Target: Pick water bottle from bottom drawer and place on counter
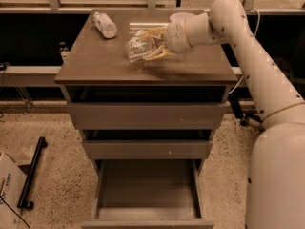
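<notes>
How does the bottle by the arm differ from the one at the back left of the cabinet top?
The clear ribbed plastic bottle is being released by the claw on the grey-brown counter's middle; the pale-labelled clear bottle lies free at its back left. Both are small and clear, neither upright.

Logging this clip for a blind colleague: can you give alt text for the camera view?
The gripper is letting go of the water bottle on the counter; a second bottle lies near its back left corner. Below, the bottom drawer is pulled open.
</notes>
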Controlling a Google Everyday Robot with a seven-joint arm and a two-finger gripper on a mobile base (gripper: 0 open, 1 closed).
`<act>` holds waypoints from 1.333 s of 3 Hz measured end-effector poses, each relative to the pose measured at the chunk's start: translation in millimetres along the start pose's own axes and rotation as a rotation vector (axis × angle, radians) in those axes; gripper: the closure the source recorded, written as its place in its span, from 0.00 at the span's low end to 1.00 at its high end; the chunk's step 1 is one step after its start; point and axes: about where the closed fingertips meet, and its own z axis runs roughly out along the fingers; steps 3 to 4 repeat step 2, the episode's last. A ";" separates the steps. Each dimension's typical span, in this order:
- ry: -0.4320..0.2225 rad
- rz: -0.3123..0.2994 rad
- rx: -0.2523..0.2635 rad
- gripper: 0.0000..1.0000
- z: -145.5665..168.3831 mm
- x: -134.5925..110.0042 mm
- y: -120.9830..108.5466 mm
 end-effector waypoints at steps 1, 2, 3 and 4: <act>0.011 0.031 -0.030 0.12 10.2 20.7 -0.7; 0.012 0.030 -0.026 0.00 9.9 21.9 -3.7; 0.012 0.030 -0.026 0.00 9.9 21.9 -3.7; 0.012 0.030 -0.026 0.00 9.9 21.9 -3.7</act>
